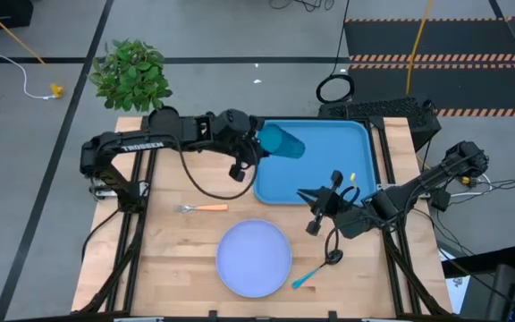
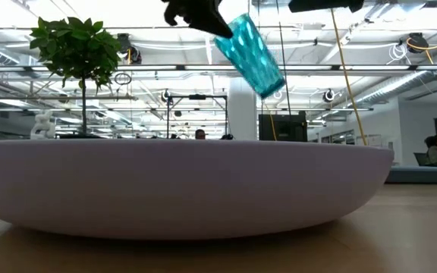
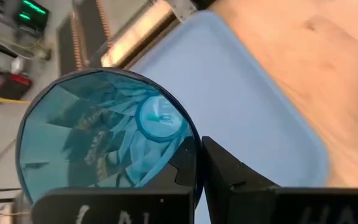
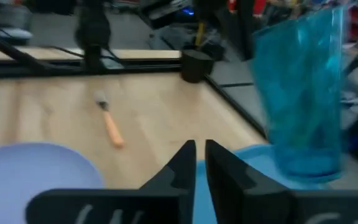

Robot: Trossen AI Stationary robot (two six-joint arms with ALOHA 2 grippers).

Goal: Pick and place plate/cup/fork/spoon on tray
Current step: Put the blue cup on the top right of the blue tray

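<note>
The teal cup [image 1: 282,142] hangs tilted over the far left corner of the blue tray [image 1: 329,170], with my left gripper [image 1: 259,141] shut on it. In the low view the cup [image 2: 249,53] slants down from the gripper at the top edge. The lavender plate [image 1: 254,258] lies flat near the table's front edge. The orange-handled fork [image 1: 204,207] lies left of the tray, and the blue-handled spoon [image 1: 311,273] lies right of the plate. My right gripper [image 1: 316,201] hovers over the tray's near edge, fingers nearly together and holding nothing. My left gripper [image 3: 197,155] pinches the cup's wall at the rim [image 3: 194,140], with one finger inside the mouth and one outside. The fingers come from the table's left, slanting downward. The cup is lifted clear of the tray, tilted, with its base pointing away from the gripper and lower than its mouth.
A potted green plant [image 1: 132,73] stands at the table's far left corner. Black cables loop over the table near the tray's left edge [image 1: 208,183] and beside the spoon [image 1: 333,250]. Bare wood lies between the fork and the plate.
</note>
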